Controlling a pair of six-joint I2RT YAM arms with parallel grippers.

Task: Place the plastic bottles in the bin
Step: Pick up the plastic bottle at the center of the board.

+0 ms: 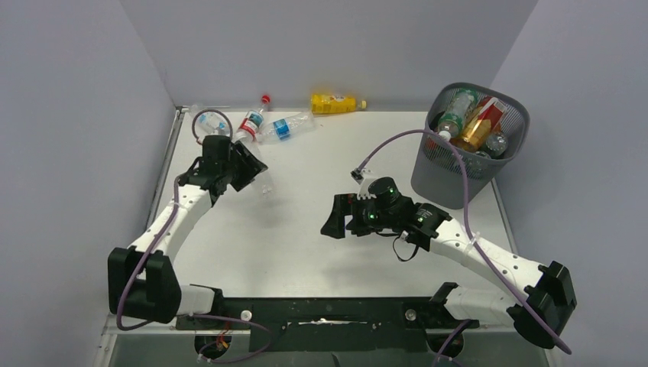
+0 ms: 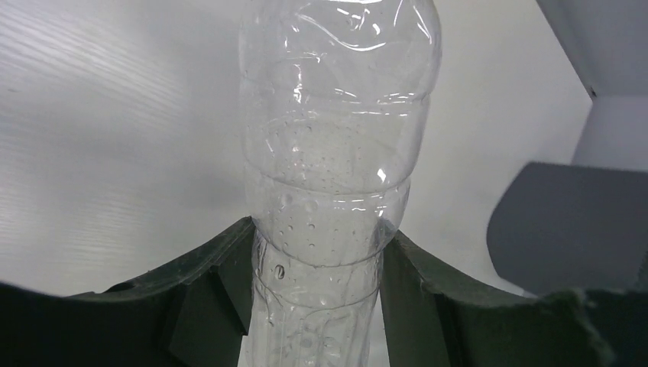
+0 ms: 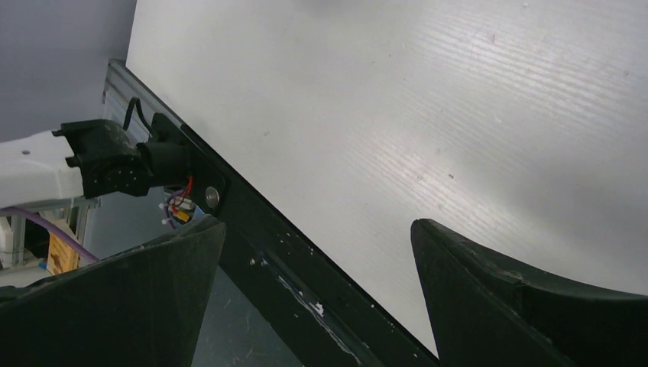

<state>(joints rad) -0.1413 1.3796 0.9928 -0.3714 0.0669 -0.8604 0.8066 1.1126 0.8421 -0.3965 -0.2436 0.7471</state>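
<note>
- The left gripper (image 2: 317, 264) is pinching a clear bottle (image 2: 336, 138) with no label. Its ribbed wall is squeezed between the two dark fingers (image 2: 218, 294), and small droplets cling to the inside.
- From overhead, that clear bottle (image 1: 265, 182) pokes out of the left gripper (image 1: 256, 170) over the left rear of the table. I can't tell whether it touches the surface.
- More plastic bottles lie along the back edge: a clear one with a blue label (image 1: 206, 121), a red-capped bottle (image 1: 252, 121), a blue-labelled bottle (image 1: 286, 126), and a yellow bottle (image 1: 334, 103) against the wall.
- The bin (image 1: 439, 180), dark grey mesh, stands at the far right corner. It already holds several bottles, among them a green-labelled one (image 1: 456, 115) and an amber one (image 1: 481, 122).
- The right gripper (image 1: 334, 218) hangs over the middle of the table, well apart from the bin. Its fingers are spread wide with nothing between them, as its own camera shows (image 3: 317, 229).
- The table (image 1: 306, 260) is white and finely ribbed, with a black rail (image 1: 336, 313) along the near edge.
- Plain pale grey walls (image 1: 76, 115) close in on three sides.
</note>
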